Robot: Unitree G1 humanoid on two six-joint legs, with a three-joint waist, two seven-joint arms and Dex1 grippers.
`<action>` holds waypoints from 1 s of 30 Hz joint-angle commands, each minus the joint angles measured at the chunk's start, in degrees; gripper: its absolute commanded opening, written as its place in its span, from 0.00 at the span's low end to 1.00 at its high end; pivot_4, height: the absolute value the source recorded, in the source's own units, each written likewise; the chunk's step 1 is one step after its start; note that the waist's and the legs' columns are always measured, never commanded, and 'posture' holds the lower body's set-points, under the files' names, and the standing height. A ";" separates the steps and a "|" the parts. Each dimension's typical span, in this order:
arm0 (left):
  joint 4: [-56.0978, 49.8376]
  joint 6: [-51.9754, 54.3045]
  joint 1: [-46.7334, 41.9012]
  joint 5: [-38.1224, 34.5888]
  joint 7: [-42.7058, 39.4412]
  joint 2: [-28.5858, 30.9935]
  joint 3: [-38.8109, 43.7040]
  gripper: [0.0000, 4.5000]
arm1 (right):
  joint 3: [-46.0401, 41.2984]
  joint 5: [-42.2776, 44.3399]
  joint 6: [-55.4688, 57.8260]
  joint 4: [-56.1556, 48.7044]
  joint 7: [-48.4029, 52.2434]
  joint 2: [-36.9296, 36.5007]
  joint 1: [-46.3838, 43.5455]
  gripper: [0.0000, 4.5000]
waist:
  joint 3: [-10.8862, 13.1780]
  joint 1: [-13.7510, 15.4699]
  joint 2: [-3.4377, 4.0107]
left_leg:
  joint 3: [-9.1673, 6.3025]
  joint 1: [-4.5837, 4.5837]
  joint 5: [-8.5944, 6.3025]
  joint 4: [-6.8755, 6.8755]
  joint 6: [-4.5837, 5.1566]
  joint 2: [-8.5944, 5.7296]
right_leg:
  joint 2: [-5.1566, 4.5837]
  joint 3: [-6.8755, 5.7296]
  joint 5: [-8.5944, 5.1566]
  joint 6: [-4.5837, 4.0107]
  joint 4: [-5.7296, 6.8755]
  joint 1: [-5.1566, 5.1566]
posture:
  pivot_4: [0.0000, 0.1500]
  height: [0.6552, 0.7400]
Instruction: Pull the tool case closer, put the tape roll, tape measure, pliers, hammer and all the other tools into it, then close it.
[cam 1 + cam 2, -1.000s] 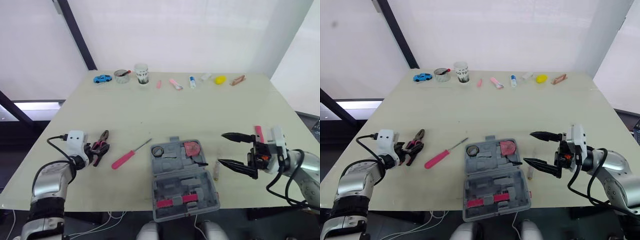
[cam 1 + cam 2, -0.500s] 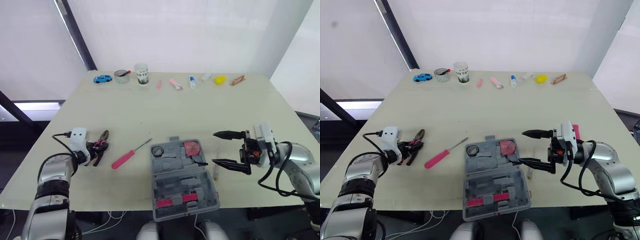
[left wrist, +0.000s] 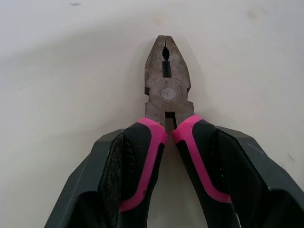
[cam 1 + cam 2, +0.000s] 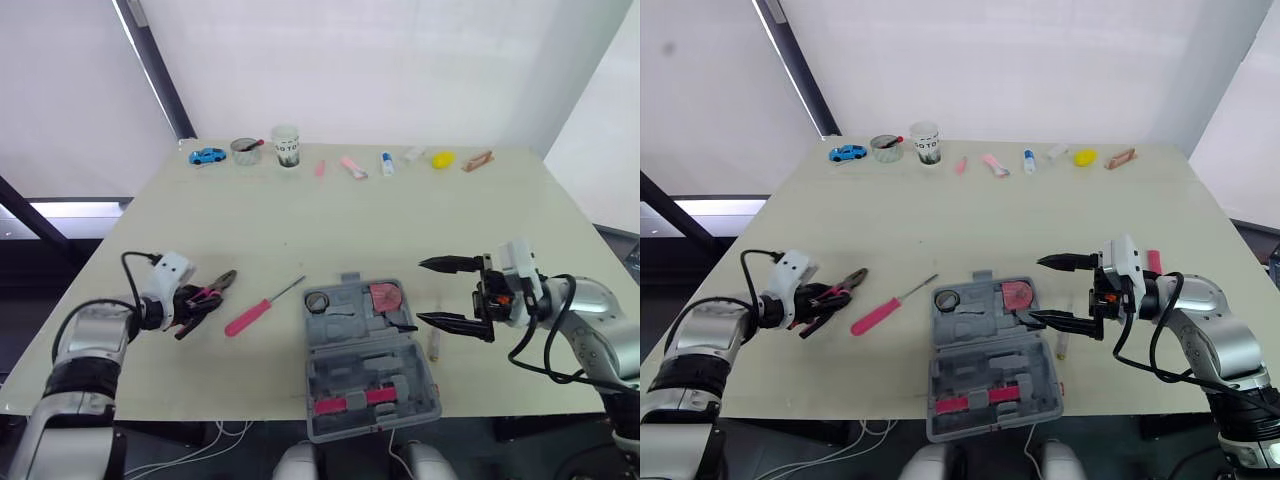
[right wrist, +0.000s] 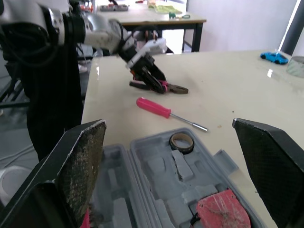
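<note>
Two black fingers (image 3: 114, 180) of my left gripper (image 4: 190, 301) are clamped on the pink handles of the pliers (image 3: 166, 90), one finger on each side, and the grey nose sticks straight out ahead, closed. The nose aims toward the back right, past the screwdriver (image 4: 247, 317), which lies just beside it with its pink handle toward me and its thin shaft angled away. I can't tell whether the pliers are touching the tabletop.

Over on the other side, my right gripper (image 4: 420, 291) is spread wide, holding nothing, one fingertip well behind the other, hovering at the right edge of the tool case (image 4: 368, 372).

That case lies open and flat at the front middle of the table, right before me. The tape roll (image 4: 316, 301) sits in the far half's left corner, the red tape measure (image 4: 383, 296) in its right corner, and pink-handled pieces (image 4: 350, 403) lie in the near half. A small slim item (image 4: 433, 343) lies on the table just right of the case; I can't make out what it is.

Far back along the table edge: a blue toy car (image 4: 207, 156), a tin (image 4: 243, 151), a cup (image 4: 286, 146) and a row of small bits.
</note>
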 commanded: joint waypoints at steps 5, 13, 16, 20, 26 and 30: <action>-9.04 -2.55 -15.13 1.55 -28.05 2.24 -13.01 0.54 | 6.25 -8.37 4.26 0.09 -3.45 -2.03 -4.64 1.00 | 0.08 0.83 -0.03 | -0.02 -0.18 0.00 0.23 0.01 0.00 | 0.05 -0.01 0.00 0.00 0.02 -0.08 | 1.00 1.00; -7.39 -6.10 -26.41 1.24 -37.41 -6.00 -21.76 0.54 | 13.10 -16.31 7.96 1.46 -7.05 -0.25 -12.99 1.00 | 0.11 0.86 0.01 | -0.17 -0.87 -0.01 0.82 0.04 0.05 | 0.22 0.00 0.06 0.11 0.19 -0.52 | 1.00 1.00; -7.53 -6.86 -28.90 -1.11 -37.45 -8.37 -25.65 0.54 | 15.75 -19.56 9.35 2.76 -8.66 1.17 -16.13 1.00 | 0.14 0.75 0.01 | -0.21 -0.90 -0.01 0.82 0.04 0.05 | 0.25 0.01 0.06 0.11 0.22 -0.57 | 1.00 1.00; -5.24 -9.19 -32.02 -2.50 -37.45 -11.10 -29.09 0.54 | 18.65 -22.54 11.20 4.38 -9.61 2.71 -19.00 1.00 | 0.15 0.83 0.01 | -0.22 -0.94 -0.01 0.82 0.04 0.05 | 0.25 0.01 0.06 0.11 0.27 -0.61 | 1.00 1.00; 1.63 -14.07 -35.73 -2.15 -37.45 -15.11 -30.03 0.54 | 22.26 -25.93 13.10 6.17 -10.74 5.85 -21.75 1.00 | 0.16 0.75 0.03 | -0.21 -0.96 -0.01 0.82 0.04 0.05 | 0.25 0.01 0.06 0.11 0.30 -0.65 | 1.00 1.00; 5.43 -16.02 -37.28 -1.48 -37.45 -17.08 -29.57 0.54 | 23.49 -26.95 13.10 6.63 -10.50 7.35 -22.54 1.00 | 0.16 0.75 0.03 | -0.24 -1.29 0.00 0.98 0.04 0.05 | 0.26 0.02 0.06 0.10 0.65 -1.06 | 1.00 1.00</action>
